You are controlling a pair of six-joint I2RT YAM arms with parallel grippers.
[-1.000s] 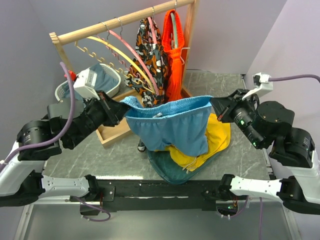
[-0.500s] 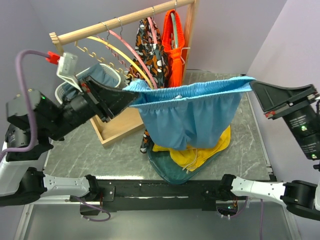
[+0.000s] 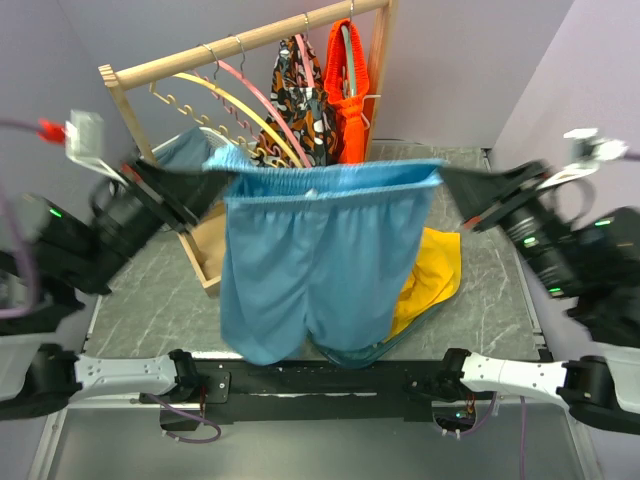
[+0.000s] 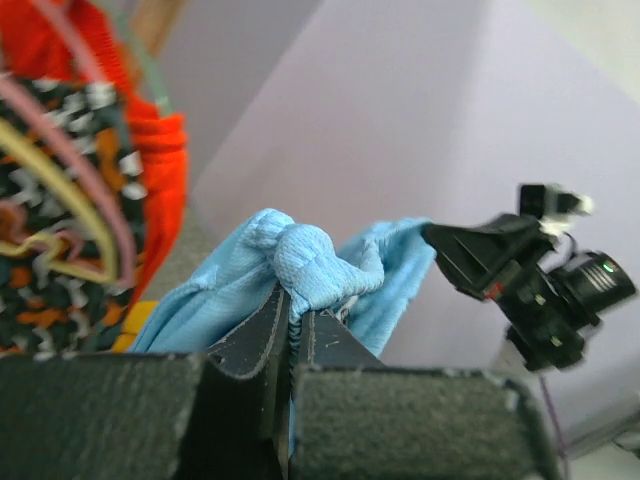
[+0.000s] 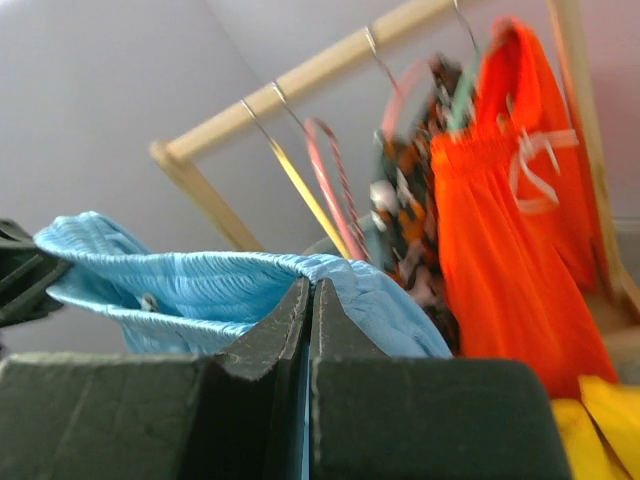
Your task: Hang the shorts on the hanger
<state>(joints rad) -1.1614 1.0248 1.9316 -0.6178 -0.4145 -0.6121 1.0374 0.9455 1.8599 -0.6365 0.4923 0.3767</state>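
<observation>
The light blue shorts (image 3: pixel 318 250) hang full length in the air, their waistband stretched tight between my two grippers. My left gripper (image 3: pixel 213 172) is shut on the waistband's left end (image 4: pixel 305 258), and its jaws (image 4: pixel 293 303) pinch the bunched fabric. My right gripper (image 3: pixel 447 181) is shut on the right end, the cloth folded over its tips (image 5: pixel 311 288). The pink hanger (image 3: pixel 258 93) hangs empty on the rack just behind the waistband, next to a yellow one; the left wrist view shows the pink hanger (image 4: pixel 100 190) at its left, and the right wrist view has the pink hanger (image 5: pixel 336 170) past the waistband.
The wooden rack's rail (image 3: pixel 180 62) also carries a yellow hanger (image 3: pixel 215 88), a patterned garment (image 3: pixel 300 85) and an orange garment (image 3: pixel 347 95). A yellow garment (image 3: pixel 430 275) in a dark teal basket (image 3: pixel 350 355) lies under the shorts. A wooden tray (image 3: pixel 208 262) sits at the rack's foot.
Both arms have risen and spread, pulling the waistband tight. The shorts have left the pile and moved back and left toward the rack, and hang full length.
</observation>
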